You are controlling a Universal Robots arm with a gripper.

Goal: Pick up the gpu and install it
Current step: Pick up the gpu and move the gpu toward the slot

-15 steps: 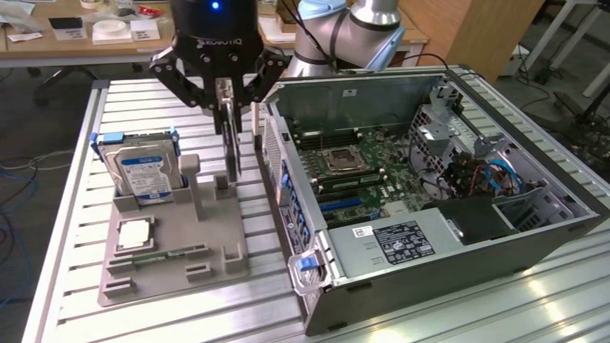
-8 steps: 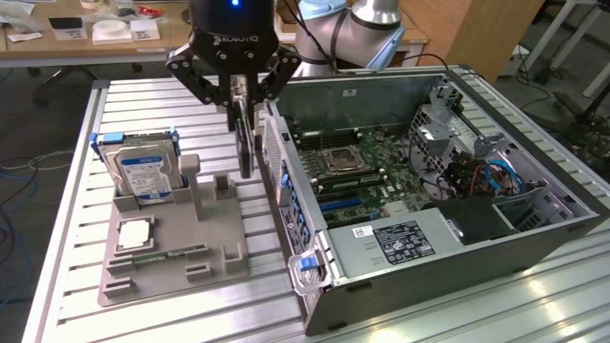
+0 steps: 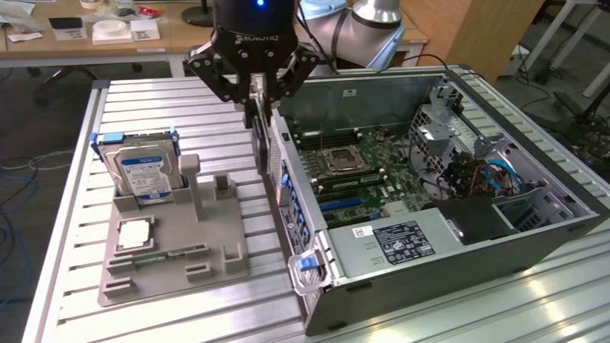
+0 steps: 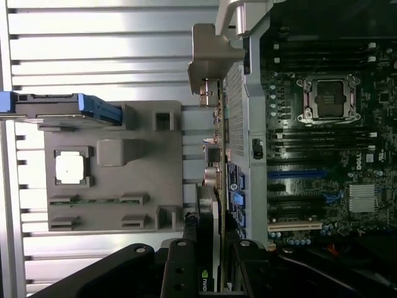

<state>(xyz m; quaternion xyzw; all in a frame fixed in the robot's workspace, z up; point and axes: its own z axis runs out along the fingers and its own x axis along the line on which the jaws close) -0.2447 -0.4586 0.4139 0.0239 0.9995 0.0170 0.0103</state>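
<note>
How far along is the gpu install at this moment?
Done: the gpu is picked up, clamped edge-down in the gripper. In hand: it hangs beside the wall of the open computer case, on the outside. Left: it is not yet seated in a motherboard slot.

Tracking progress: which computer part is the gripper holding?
The gpu, clamped edge-on in the gripper by the case wall; the hard drive and CPU sit in the grey holder.
</note>
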